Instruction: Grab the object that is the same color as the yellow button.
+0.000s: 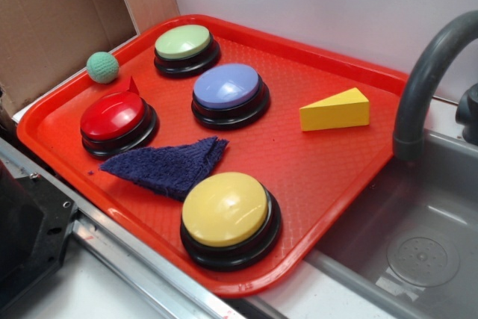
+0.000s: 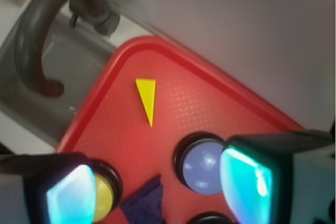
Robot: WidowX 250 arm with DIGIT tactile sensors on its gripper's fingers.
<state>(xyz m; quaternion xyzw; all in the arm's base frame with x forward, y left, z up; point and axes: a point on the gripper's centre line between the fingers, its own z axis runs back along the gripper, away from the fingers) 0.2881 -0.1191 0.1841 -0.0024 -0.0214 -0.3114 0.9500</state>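
Note:
The yellow wedge [image 1: 335,110] lies on the red tray [image 1: 328,177] near its right edge; in the wrist view the wedge [image 2: 147,97] shows as a thin triangle ahead of the fingers. The yellow button [image 1: 228,215] stands at the tray's front; in the wrist view the yellow button [image 2: 103,197] is partly hidden behind the left finger. My gripper [image 2: 157,195] is open and empty, high above the tray between the yellow and blue buttons. It does not show in the exterior view.
On the tray stand a blue button [image 1: 228,92], a green button [image 1: 185,48] and a red button [image 1: 116,120], with a dark blue cloth [image 1: 170,164]. A green ball [image 1: 102,66] lies just inside the tray's left edge. A grey sink [image 1: 418,252] with a curved faucet [image 1: 422,80] is at right.

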